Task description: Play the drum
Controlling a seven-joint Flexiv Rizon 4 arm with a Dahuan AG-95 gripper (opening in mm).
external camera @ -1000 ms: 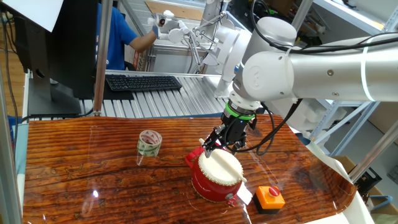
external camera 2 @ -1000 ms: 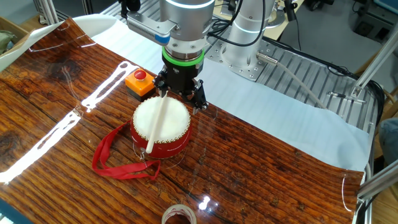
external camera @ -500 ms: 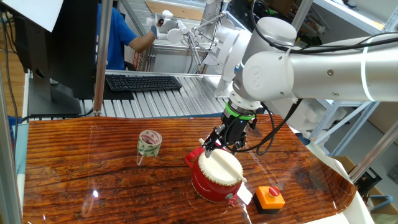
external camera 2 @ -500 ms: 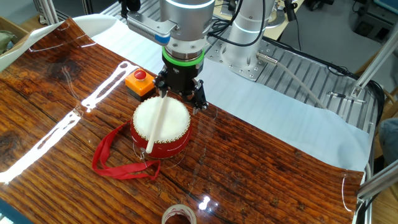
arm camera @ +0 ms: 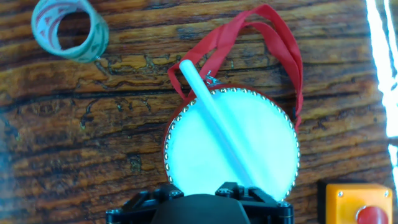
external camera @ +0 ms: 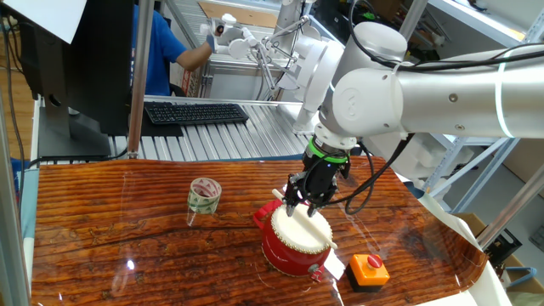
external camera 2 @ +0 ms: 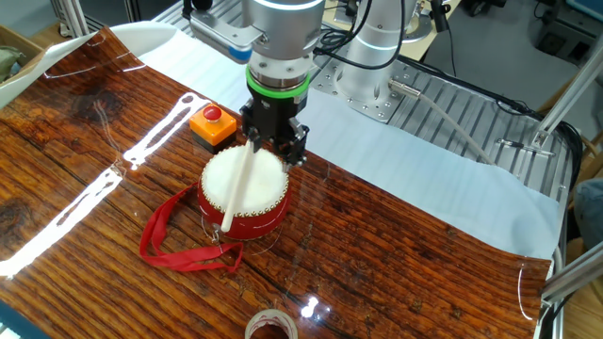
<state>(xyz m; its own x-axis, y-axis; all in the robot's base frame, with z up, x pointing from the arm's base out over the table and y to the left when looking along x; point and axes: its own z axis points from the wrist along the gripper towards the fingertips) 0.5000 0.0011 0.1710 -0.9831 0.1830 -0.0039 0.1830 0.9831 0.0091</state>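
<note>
The drum (external camera: 296, 242) is a squat red barrel with a cream skin and a studded rim, standing on the wooden table. It also shows in the other fixed view (external camera 2: 243, 191) and the hand view (arm camera: 231, 144). A white drumstick (external camera 2: 237, 185) lies slanted across the skin; it shows in the hand view too (arm camera: 214, 118). My gripper (external camera 2: 271, 148) hangs over the drum's far edge, at the stick's far end. Its jaws stand apart, straddling that end, and the fingertips are hidden in the hand view. A red ribbon (external camera 2: 165, 235) trails from the drum.
An orange button box (external camera: 369, 269) with a red button stands close beside the drum; it also shows in the other fixed view (external camera 2: 211, 124). A patterned tape roll (external camera: 204, 195) stands to the left. A person works at a bench behind the table.
The gripper's fingers have drawn closer together around the stick's end and the hand has shifted slightly. The drum and stick have not moved.
</note>
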